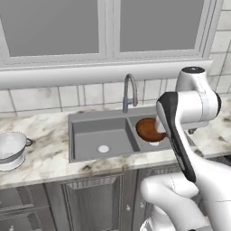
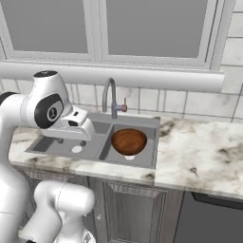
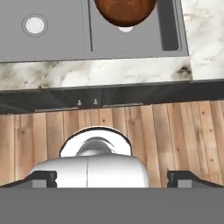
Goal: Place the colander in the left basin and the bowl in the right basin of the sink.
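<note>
Bowl in the right basin, colander out on the desk.

You have the bowl (image 2: pixel 128 141) sitting in the right basin (image 2: pixel 149 142) of the sink (image 1: pixel 81 118), apparently partly over its drain. The colander (image 1: pixel 11 149) stands upright on the desk (image 1: pixel 45 158), well left of the empty left basin (image 1: pixel 101 140). Your tool (image 3: pixel 112 178) has its fingertips (image 3: pixel 43 178) wide apart, holding nothing, near the sink's front edge.

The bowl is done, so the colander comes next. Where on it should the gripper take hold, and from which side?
Probably the colander's upper rim, from above, one finger inside the wall and one outside. It stands upright and open-topped on the counter left of the sink; its body looks too wide to span.
</note>
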Robot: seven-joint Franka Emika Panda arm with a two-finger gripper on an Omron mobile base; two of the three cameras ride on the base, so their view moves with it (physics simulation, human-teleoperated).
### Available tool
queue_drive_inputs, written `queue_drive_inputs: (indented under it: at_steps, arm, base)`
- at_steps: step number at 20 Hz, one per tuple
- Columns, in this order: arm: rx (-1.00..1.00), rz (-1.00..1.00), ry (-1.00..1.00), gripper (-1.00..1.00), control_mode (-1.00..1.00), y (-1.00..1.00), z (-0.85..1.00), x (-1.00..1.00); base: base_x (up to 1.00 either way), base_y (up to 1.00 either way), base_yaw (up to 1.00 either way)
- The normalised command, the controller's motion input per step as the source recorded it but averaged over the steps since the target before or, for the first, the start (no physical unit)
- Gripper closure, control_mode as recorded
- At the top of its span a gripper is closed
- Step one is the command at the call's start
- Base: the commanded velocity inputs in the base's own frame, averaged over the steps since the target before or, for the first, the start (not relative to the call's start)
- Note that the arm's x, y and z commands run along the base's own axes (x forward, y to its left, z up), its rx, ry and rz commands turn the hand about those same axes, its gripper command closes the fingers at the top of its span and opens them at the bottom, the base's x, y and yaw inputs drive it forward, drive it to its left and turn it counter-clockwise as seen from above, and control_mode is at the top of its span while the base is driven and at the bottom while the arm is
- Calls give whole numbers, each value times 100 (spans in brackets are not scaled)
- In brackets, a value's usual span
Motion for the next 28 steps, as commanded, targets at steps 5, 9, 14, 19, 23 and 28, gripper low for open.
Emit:
queue_drive_inputs:
  at_steps: [5, 9, 14, 19, 23, 28]
  arm:
    - [0, 0, 0, -100, 100, 0, 0, 0]
    - [0, 0, 0, -100, 100, 0, 0, 0]
    - [0, 0, 0, -100, 100, 0, 0, 0]
    - [0, 0, 0, -100, 100, 0, 0, 0]
    - [0, 0, 0, -100, 100, 0, 0, 0]
    - [0, 0, 0, -100, 100, 0, 0, 0]
  base:
    - [-33, 91, 0]
    - [-1, 91, 0]
    - [4, 67, 0]
    - [28, 35, 0]
    - [40, 45, 0]
    - [45, 37, -1]
